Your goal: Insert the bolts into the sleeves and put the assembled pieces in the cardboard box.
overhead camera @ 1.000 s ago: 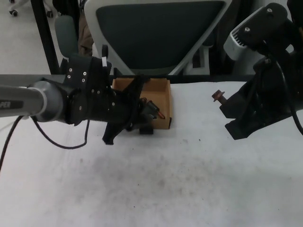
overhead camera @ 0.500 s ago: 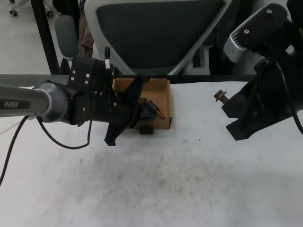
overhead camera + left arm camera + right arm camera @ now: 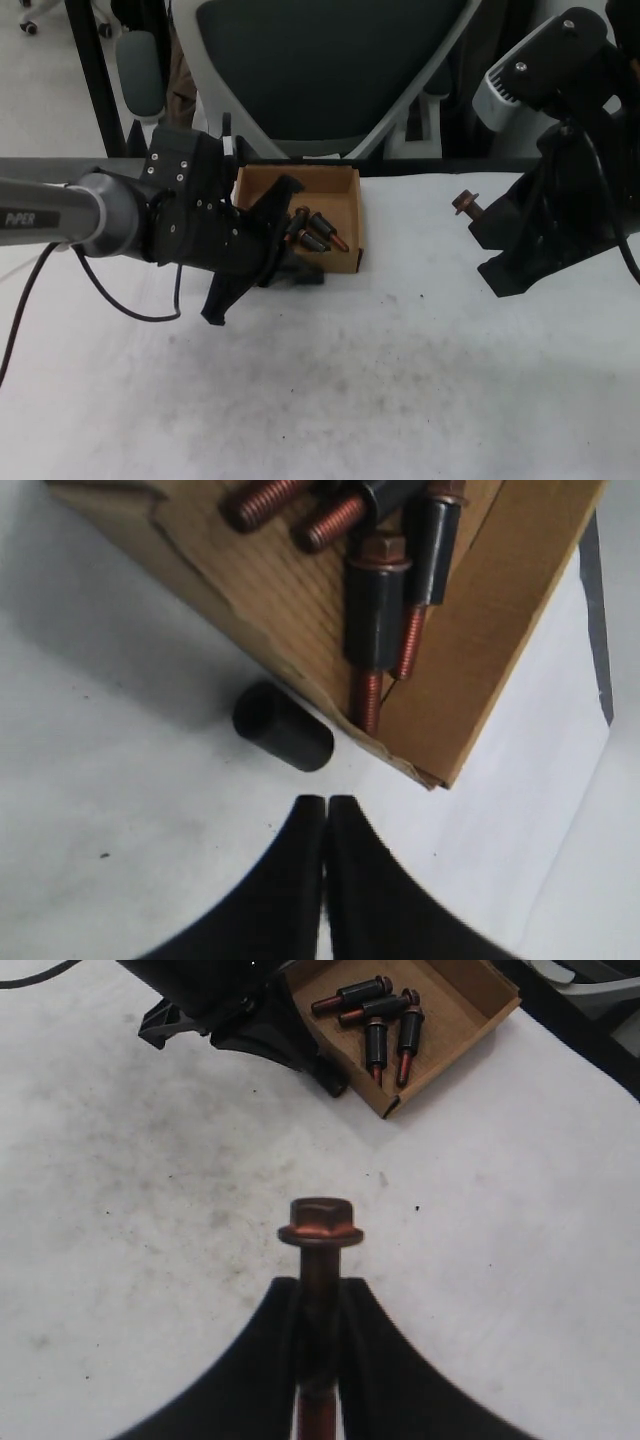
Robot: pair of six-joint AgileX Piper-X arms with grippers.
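High view: left arm (image 3: 190, 225) has pulled back from the box (image 3: 340, 262) vs a sec ago, so the assembled pieces (image 3: 318, 232) inside are uncovered; right arm (image 3: 560, 200) hasn't budged, bolt (image 3: 462, 203) held above the worktop (image 3: 400, 380), well apart from the box; prob. a drop-off is done and the next pairing is due. Left wrist view: left claw (image 3: 326, 810) clenched on nothing, tips touching; a loose sleeve (image 3: 283, 726) lies on the worktop just beside the box wall, near the tips, which the high view barely gives; sleeve pickup looks next, and the claw must open first. Right wrist view: right claw (image 3: 320, 1295) grasping the bolt by its shank, head out front; four pieces in the box, count clearer here.
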